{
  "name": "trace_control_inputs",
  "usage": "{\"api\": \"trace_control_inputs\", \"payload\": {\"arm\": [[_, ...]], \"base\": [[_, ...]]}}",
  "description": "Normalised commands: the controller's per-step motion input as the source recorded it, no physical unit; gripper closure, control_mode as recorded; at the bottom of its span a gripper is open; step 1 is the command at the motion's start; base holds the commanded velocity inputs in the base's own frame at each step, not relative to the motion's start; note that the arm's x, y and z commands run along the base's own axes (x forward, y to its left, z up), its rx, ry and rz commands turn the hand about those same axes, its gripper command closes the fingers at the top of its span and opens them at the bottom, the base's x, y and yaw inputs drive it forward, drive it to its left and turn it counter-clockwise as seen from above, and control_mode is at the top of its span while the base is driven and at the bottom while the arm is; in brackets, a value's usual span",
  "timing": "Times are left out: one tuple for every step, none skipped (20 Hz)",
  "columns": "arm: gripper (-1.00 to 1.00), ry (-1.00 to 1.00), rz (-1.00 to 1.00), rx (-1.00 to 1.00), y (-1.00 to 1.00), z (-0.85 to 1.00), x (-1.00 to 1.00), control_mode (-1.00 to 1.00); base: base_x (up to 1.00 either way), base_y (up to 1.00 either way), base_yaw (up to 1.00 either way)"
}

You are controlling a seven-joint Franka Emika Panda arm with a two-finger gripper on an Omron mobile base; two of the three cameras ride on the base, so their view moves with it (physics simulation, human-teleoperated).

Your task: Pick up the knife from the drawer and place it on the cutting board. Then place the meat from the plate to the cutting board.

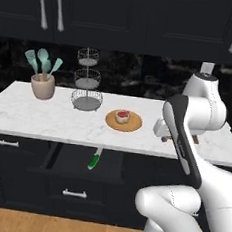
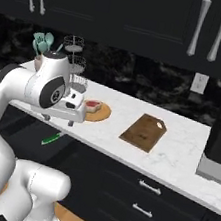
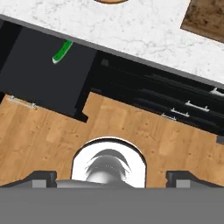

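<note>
We list first the wide black cabinet drawer [image 1: 83,162], pulled open below the front edge of the white marble counter [image 1: 32,117], its small silver bar handle facing the wooden floor [image 3: 131,131]. Inside it, toward the counter-side edge of the drawer, lies the small knife with a bright green handle and short pale blade [image 1: 94,159]; in the hand view we see the knife [image 3: 62,52] partly tucked under the counter lip, handle uppermost.

On the counter, close to its front edge, rests the round orange-tan wooden plate [image 1: 132,125], and at its middle sits the small chunk of raw meat, red on top with white sides [image 1: 122,115]. In the right base view the plate [image 2: 102,113] lies just beside the dark brown rectangular cutting board [image 2: 143,131], the two apart; the board carries nothing and shows a small hole at its far right corner.

Toward the back edge stand a beige pot of teal utensils [image 1: 42,85] and a tiered wire basket stand [image 1: 87,85].

The two-finger gripper [image 2: 58,120] hangs over the wooden floor, short of the counter and to the right of the open drawer, touching nothing. Its fingers stand well apart and we record it as released, holding no item.
</note>
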Motion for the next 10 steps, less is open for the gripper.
{"api": "trace_control_inputs", "payload": {"arm": [[-1.0, 0.0, 0.0, 0.0, 0.0, 0.0, 0.0, 1.0], [-1.0, 0.0, 0.0, 0.0, 0.0, 0.0, 0.0, 1.0], [-1.0, 0.0, 0.0, 0.0, 0.0, 0.0, 0.0, 1.0], [-1.0, 0.0, 0.0, 0.0, 0.0, 0.0, 0.0, 1.0], [-1.0, 0.0, 0.0, 0.0, 0.0, 0.0, 0.0, 1.0], [-1.0, 0.0, 0.0, 0.0, 0.0, 0.0, 0.0, 1.0], [-1.0, 0.0, 0.0, 0.0, 0.0, 0.0, 0.0, 1.0], [-1.0, 0.0, 0.0, 0.0, 0.0, 0.0, 0.0, 1.0], [-1.0, 0.0, 0.0, 0.0, 0.0, 0.0, 0.0, 1.0], [-1.0, 0.0, 0.0, 0.0, 0.0, 0.0, 0.0, 1.0]], "base": [[0.45, -0.64, 0.33], [0.42, -0.65, 0.34], [0.37, -0.69, 0.34], [0.35, -0.69, 0.34], [0.31, -0.72, 0.34], [0.29, -0.72, 0.33], [0.29, -0.7, 0.33], [0.31, -0.65, 0.33], [0.41, -0.51, 0.32], [0.51, -0.36, 0.3]]}}
